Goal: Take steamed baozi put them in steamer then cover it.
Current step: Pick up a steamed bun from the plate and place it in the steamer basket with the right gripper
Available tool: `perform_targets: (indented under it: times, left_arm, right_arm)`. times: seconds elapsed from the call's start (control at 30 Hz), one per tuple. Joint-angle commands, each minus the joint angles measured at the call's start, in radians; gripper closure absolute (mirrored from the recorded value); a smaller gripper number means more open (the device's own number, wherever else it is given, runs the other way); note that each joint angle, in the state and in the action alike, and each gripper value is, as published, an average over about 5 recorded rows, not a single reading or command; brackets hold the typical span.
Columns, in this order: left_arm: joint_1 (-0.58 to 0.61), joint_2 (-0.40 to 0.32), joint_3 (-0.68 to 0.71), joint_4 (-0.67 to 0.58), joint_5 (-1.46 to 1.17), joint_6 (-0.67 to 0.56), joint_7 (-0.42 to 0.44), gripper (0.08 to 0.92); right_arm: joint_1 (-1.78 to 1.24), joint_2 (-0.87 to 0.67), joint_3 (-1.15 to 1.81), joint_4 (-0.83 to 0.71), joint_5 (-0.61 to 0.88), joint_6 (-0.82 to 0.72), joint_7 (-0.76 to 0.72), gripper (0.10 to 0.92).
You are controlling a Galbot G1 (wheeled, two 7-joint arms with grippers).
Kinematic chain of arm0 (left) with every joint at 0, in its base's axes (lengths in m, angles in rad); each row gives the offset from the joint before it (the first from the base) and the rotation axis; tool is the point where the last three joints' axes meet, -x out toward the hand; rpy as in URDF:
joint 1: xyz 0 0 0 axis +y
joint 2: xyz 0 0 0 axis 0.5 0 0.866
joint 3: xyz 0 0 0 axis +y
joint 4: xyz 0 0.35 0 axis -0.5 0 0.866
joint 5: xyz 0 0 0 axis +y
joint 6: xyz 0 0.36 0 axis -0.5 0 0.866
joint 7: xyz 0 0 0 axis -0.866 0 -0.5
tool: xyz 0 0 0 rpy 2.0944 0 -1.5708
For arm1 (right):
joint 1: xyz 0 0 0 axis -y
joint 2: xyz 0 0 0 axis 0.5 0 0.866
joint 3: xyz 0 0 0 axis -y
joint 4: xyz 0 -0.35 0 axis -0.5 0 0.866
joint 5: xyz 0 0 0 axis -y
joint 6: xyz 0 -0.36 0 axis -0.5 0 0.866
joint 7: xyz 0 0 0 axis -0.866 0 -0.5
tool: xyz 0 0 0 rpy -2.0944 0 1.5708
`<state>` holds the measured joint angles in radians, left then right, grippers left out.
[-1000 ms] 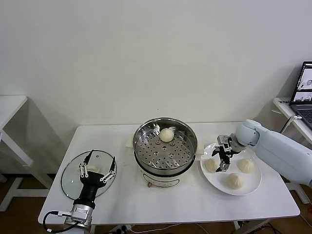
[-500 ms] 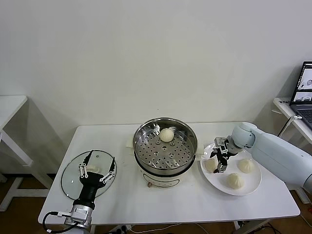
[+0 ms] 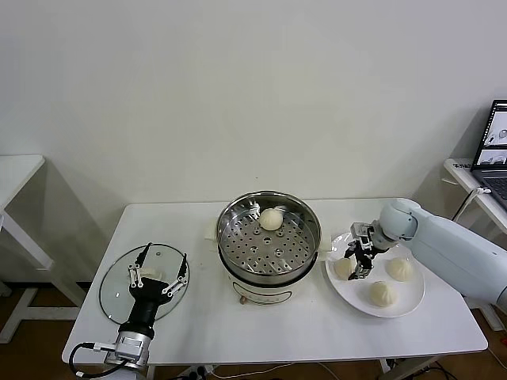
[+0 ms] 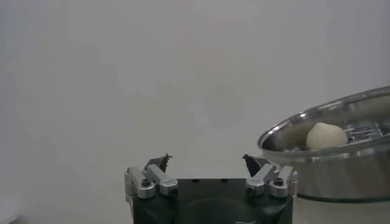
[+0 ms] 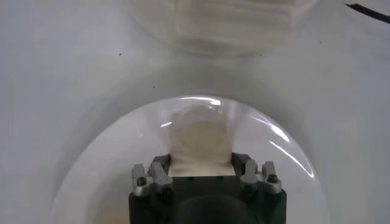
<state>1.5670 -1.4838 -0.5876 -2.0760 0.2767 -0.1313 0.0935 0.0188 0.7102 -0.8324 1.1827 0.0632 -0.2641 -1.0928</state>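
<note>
At right of the head view, the right gripper [image 3: 358,262] clasps a cream-white domed bun [image 3: 343,267] on the flat white plate [image 3: 408,302]. Another bun [image 3: 271,219] sits inside the shiny steel steamer [image 3: 231,237] at centre. The left gripper [image 3: 158,273], lower left, hovers spread above the round glass lid [image 3: 111,293].

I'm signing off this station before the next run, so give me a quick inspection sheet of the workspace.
Surface: white table.
Job's things: steamer uncovered, one baozi inside; three baozi on the white plate; glass lid flat at the table's left.
Clutter: nothing seen.
Grippers: right gripper down on the plate, jaws around the plate's left baozi; left gripper open above the lid.
Cables: cable beside left wrist.
Surroundings: white wall; laptop on side table at right.
</note>
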Motion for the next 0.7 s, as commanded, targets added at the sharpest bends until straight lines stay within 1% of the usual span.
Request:
perform_targets:
  times: [0.03, 0.23, 0.37, 0.53, 0.7]
  left_arm:
    - [-0.001, -0.002, 0.004, -0.008, 0.000, 0.008, -0.004, 0.177]
    - [-0.001, -0.004, 0.005, -0.013, 0.001, 0.010, -0.007, 0.177]
    - [0.002, -0.003, 0.007, -0.026, 0.002, 0.011, -0.010, 0.177]
    - [0.009, 0.003, 0.004, -0.044, 0.001, 0.010, -0.012, 0.177]
    - [0.013, 0.004, -0.001, -0.060, 0.000, 0.011, -0.018, 0.177]
  right_arm:
    - [0.257, -0.087, -0.197, 0.096, 0.167, -0.032, -0.021, 0.338]
    - [0.641, -0.132, -0.518, 0.245, 0.316, -0.075, -0.046, 0.338]
    - [0.827, -0.117, -0.629, 0.320, 0.403, -0.122, -0.060, 0.338]
    - [0.945, -0.068, -0.682, 0.401, 0.503, -0.205, -0.044, 0.335]
    - [0.946, 0.051, -0.660, 0.445, 0.587, -0.292, 0.018, 0.336]
